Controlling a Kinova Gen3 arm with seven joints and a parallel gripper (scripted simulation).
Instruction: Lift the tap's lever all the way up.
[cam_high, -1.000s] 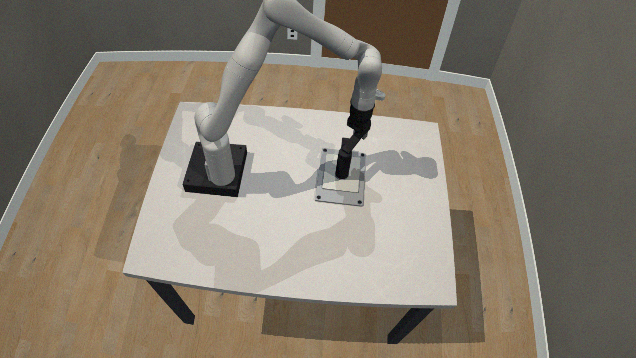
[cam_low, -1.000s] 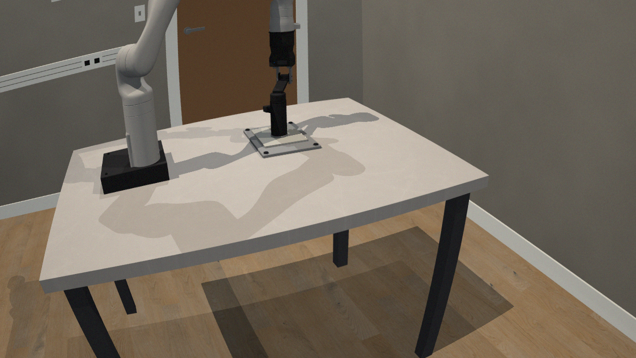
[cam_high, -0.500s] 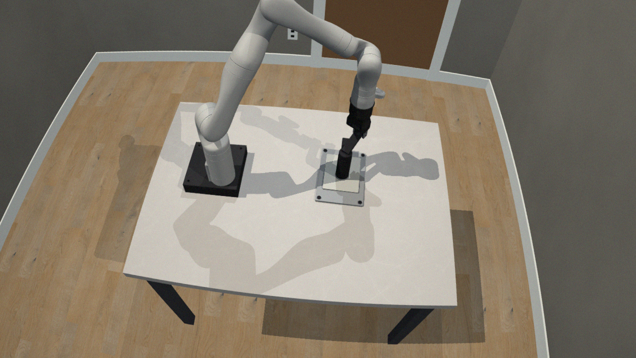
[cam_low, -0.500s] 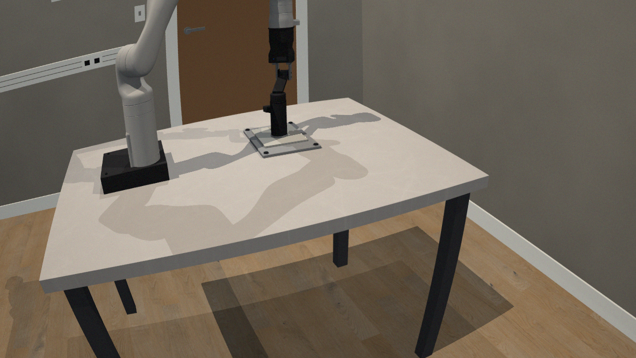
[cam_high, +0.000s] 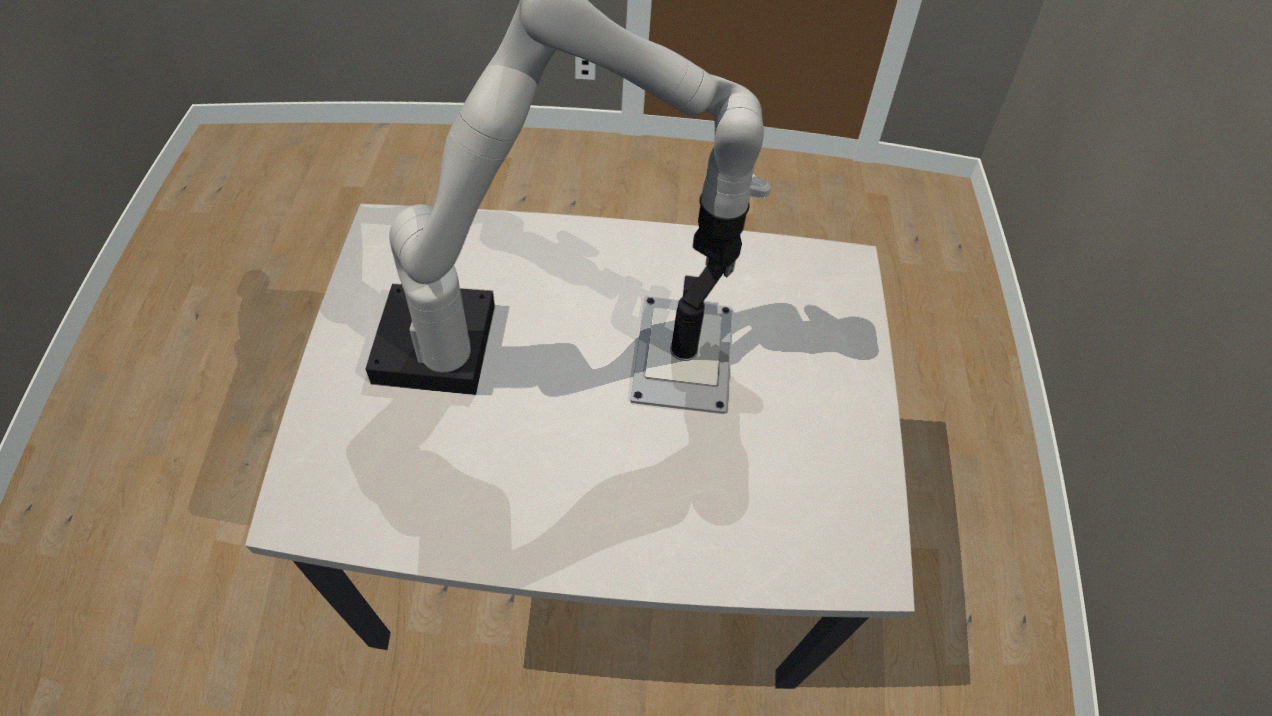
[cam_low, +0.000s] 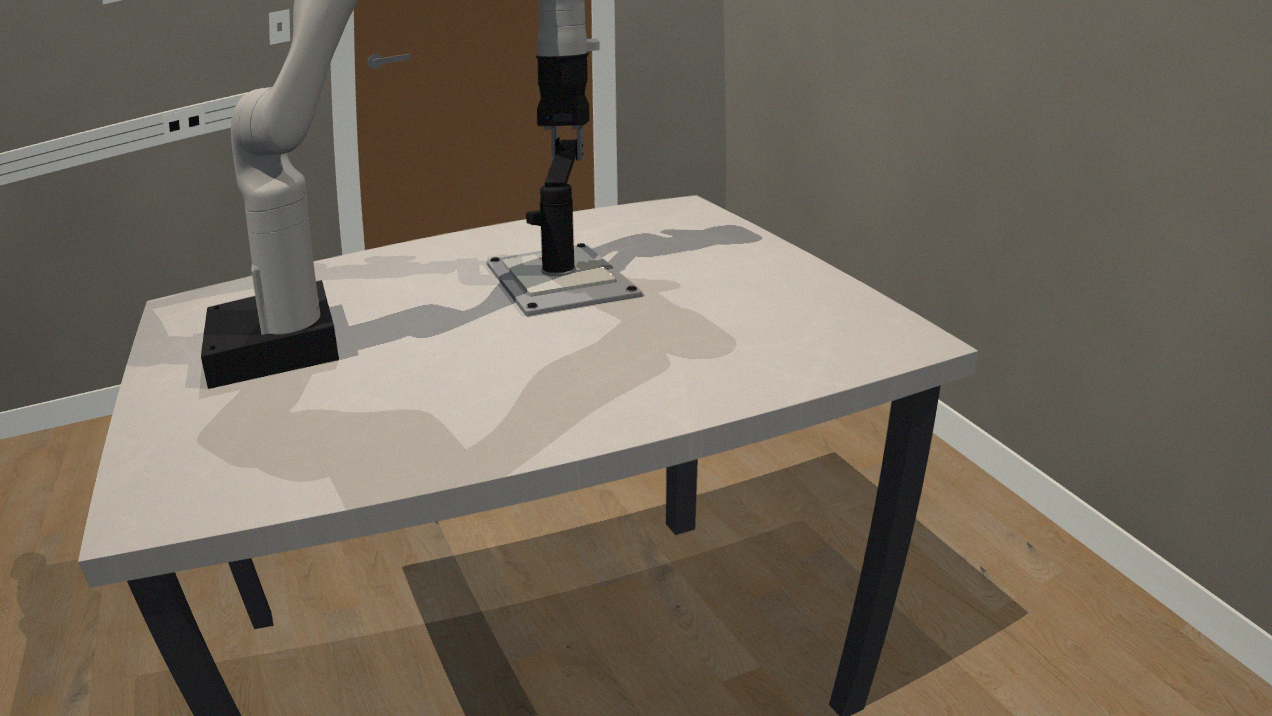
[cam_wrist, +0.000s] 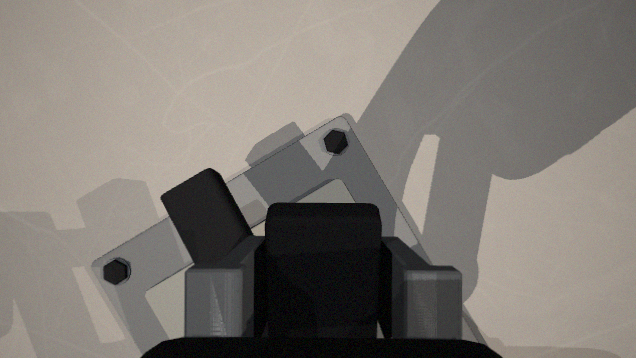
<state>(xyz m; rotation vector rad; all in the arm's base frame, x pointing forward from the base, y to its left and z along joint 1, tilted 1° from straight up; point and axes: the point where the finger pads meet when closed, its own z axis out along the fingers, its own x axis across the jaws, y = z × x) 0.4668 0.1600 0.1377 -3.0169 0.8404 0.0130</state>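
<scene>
A black tap (cam_high: 687, 330) stands upright on a grey bolted base plate (cam_high: 681, 365) near the middle of the white table; it also shows in the exterior view (cam_low: 557, 229). Its black lever (cam_high: 700, 286) rises steeply from the tap's top, tilted toward the far side. My gripper (cam_high: 719, 264) points down from above and is shut on the lever's upper end (cam_low: 564, 152). In the wrist view the lever (cam_wrist: 322, 265) fills the gap between my two grey fingers, and the tap's spout (cam_wrist: 205, 220) sticks out to the left over the plate (cam_wrist: 310, 175).
The arm's black base block (cam_high: 431, 339) sits on the left part of the table. A brown door (cam_low: 462, 106) and grey walls stand behind the table. The table's edges lie well away from the tap.
</scene>
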